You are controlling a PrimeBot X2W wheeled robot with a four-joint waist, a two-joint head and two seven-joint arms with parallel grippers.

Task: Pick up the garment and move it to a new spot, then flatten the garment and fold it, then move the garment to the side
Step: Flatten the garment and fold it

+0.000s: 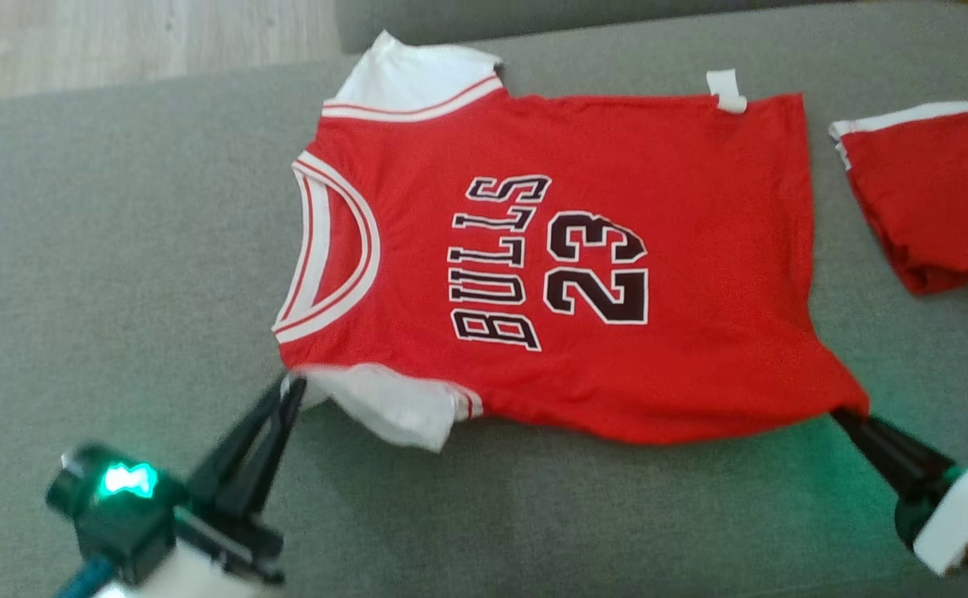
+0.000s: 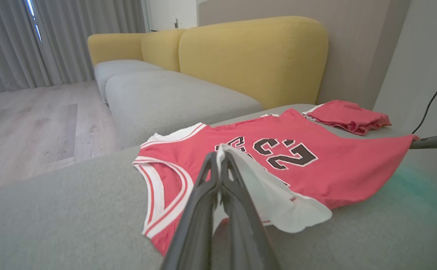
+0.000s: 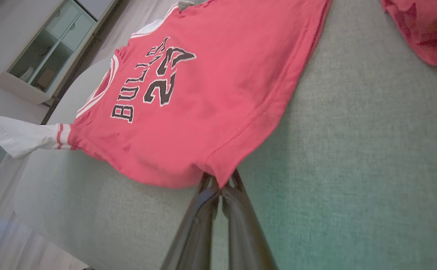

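The left claw (image 1: 291,389) was clenched on the white sleeve (image 1: 392,411) of the jersey (image 1: 683,208), the right claw (image 1: 842,414) on its hem corner (image 1: 853,402). Flattening was judged nearly done, folding not yet begun.

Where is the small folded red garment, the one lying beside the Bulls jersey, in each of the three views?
Head view: the folded red garment is at the right edge, just past the hem of the jersey.
Left wrist view: the folded red garment is at the upper right, beyond the jersey.
Right wrist view: the folded red garment is in the top right corner, cut off by the edge.
Shared landmark: the black number 23 on the jersey.
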